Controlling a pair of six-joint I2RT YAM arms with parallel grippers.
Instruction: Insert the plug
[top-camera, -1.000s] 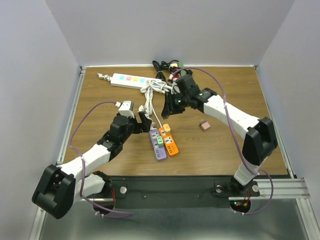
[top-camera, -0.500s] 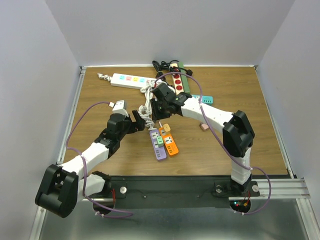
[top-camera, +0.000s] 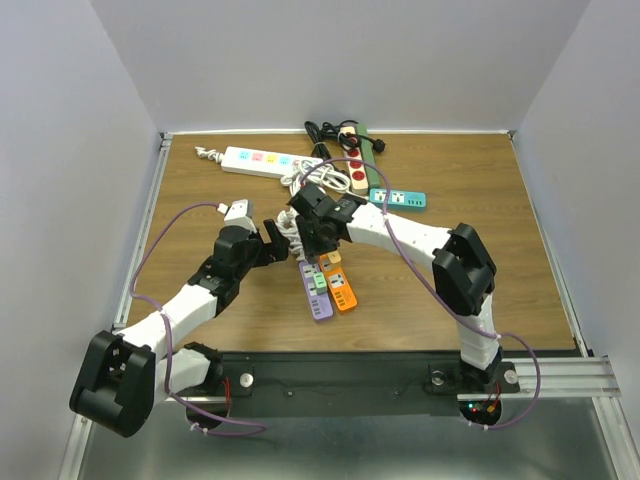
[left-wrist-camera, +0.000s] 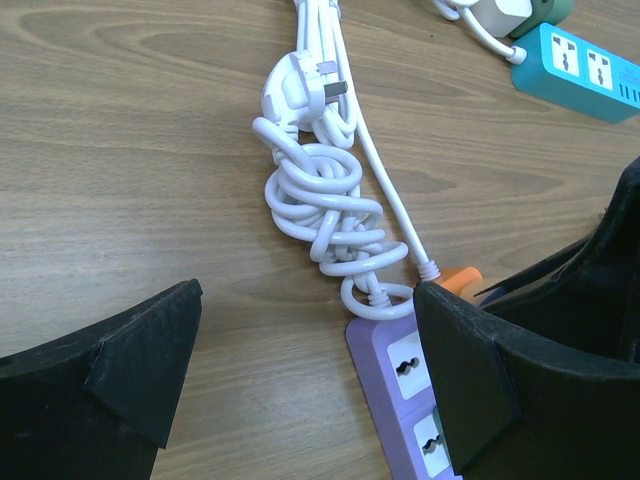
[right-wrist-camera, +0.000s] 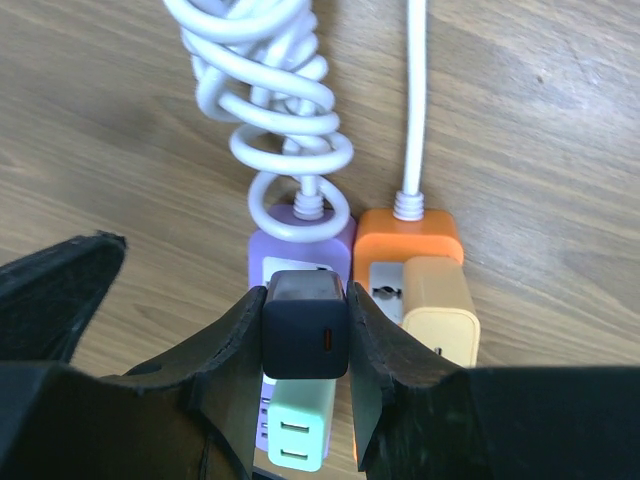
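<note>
The right gripper (right-wrist-camera: 306, 345) is clamping a small black plug (right-wrist-camera: 305, 318) between its 2 fingers, with the jaws closing narrowly on the plug's 2 sides. The plug is sitting directly over the far end of the purple power strip (right-wrist-camera: 300, 238), just on the far side of a mint-green plug (right-wrist-camera: 300, 425) that is occupying the next socket. Whether the black plug's pins are touching the strip cannot be told.

An orange power strip (right-wrist-camera: 408, 232) is lying right beside the purple one, on its right, and is carrying a beige plug (right-wrist-camera: 438, 305) near its far end. 1 white cable is running from each strip's far end. The purple strip's cable is bunching into a tangled white coil (left-wrist-camera: 320, 200), which is ending in a white 3-pin plug (left-wrist-camera: 295, 90) lying loose on the wooden table (top-camera: 480, 250).

The left gripper (left-wrist-camera: 305, 375) is standing wide open and holding nothing, its 2 fingers spread apart near the coil and the purple strip's far end.

Farther off, a teal power strip (top-camera: 397, 200) is lying to the right, and a long white power strip (top-camera: 258, 160) is lying along the far left of the table.
</note>
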